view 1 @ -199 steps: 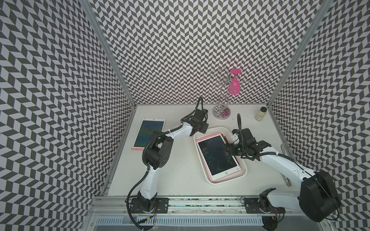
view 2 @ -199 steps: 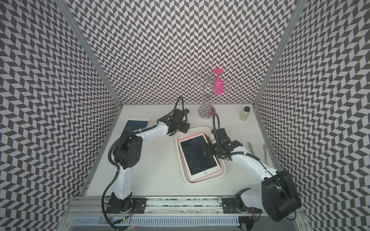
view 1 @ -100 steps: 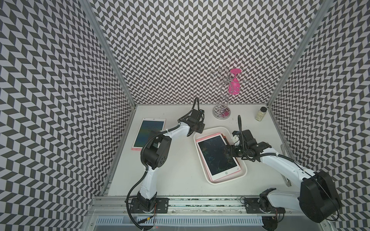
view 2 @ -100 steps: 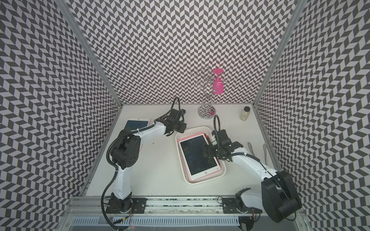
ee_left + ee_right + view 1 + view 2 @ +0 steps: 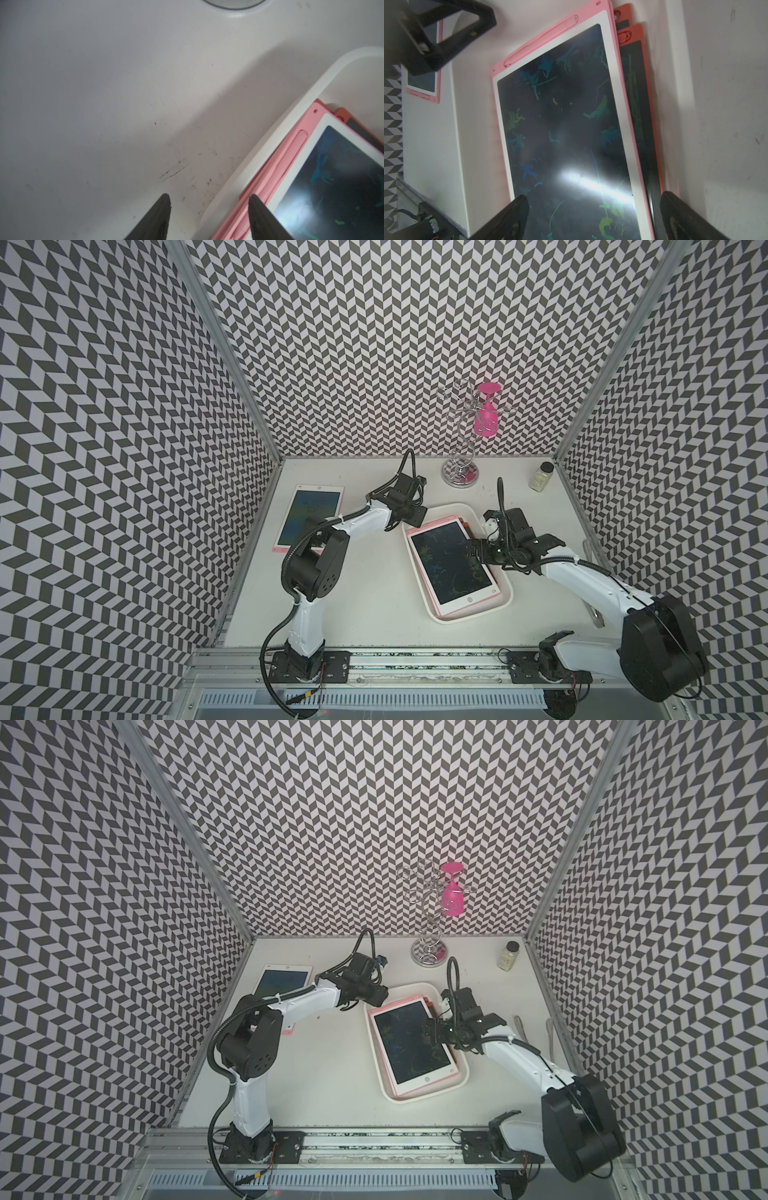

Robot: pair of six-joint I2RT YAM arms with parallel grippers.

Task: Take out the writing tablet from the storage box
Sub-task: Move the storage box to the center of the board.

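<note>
Right jaws wide, writing tablet (image 5: pixel 560 124) covering orange tablets (image 5: pixel 635 87)

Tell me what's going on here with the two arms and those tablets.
Two robot arms are working on a stack of writing tablets in the white storage box. The right gripper hangs wide open over the top pink tablet, gripping nothing. The left gripper, also open, sits at the box's far corner. Another tablet lies out on the table, apart from the box.

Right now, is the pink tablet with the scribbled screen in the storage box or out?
In. The pink tablet lies atop other tablets within the storage box rim; the right gripper hovers open over it.
</note>
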